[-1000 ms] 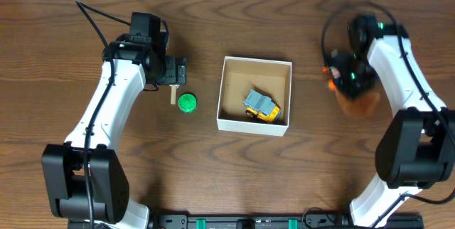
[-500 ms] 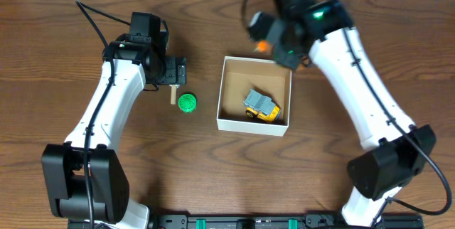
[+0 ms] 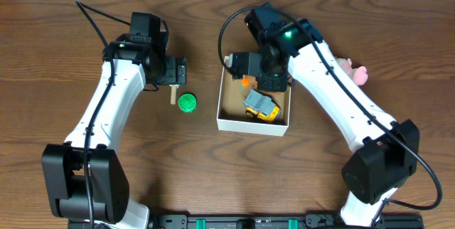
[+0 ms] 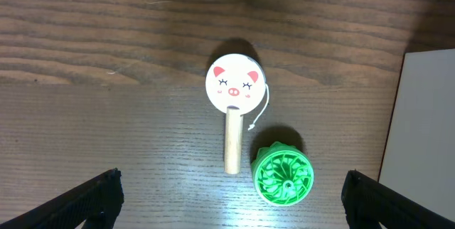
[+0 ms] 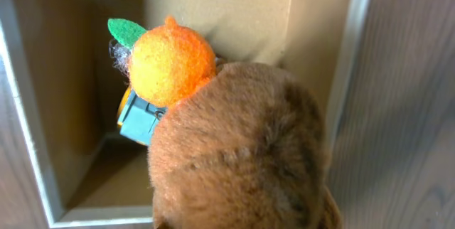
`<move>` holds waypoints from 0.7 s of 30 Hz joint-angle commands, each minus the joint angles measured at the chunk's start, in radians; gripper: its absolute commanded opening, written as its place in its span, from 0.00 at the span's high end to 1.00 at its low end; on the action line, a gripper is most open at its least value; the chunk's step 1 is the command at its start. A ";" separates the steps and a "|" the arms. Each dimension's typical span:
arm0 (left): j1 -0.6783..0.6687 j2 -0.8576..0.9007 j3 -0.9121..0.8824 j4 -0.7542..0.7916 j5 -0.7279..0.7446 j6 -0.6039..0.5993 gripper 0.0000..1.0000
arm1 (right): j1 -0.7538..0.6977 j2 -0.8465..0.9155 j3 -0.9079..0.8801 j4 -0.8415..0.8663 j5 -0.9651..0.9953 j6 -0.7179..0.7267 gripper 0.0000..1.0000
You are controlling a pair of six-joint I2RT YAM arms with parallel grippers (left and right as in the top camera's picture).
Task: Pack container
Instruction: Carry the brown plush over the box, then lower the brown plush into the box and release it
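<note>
The container (image 3: 252,126) is a white square box with a brown inside, at the table's middle. A grey and yellow toy truck (image 3: 261,106) lies in it. My right gripper (image 3: 264,76) hangs over the box's far part, shut on a brown plush toy (image 5: 242,158) with an orange fruit (image 5: 170,62) on its head; the plush hides the fingers in the right wrist view. My left gripper (image 3: 174,72) is open and empty, just above a wooden pig-face toy (image 4: 233,87) and a green wheel (image 4: 283,176), left of the box.
A pink plush toy (image 3: 353,70) lies on the table right of the box. The box's white wall (image 4: 426,136) shows at the right edge of the left wrist view. The pig toy and the green wheel lie close together.
My right arm swung from the table's right side to over the container, carrying the brown plush toy. The pink plush came into view. The left arm has not moved.
</note>
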 commanded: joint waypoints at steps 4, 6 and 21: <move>0.004 0.008 0.021 -0.002 -0.001 0.013 0.02 | -0.013 -0.009 -0.055 0.084 0.011 -0.040 0.95; 0.004 0.008 0.021 -0.002 -0.001 0.013 0.02 | -0.017 -0.009 -0.061 0.115 0.011 -0.039 0.94; 0.004 0.008 0.021 -0.002 -0.001 0.013 0.02 | -0.077 -0.008 -0.065 0.129 0.001 -0.008 0.94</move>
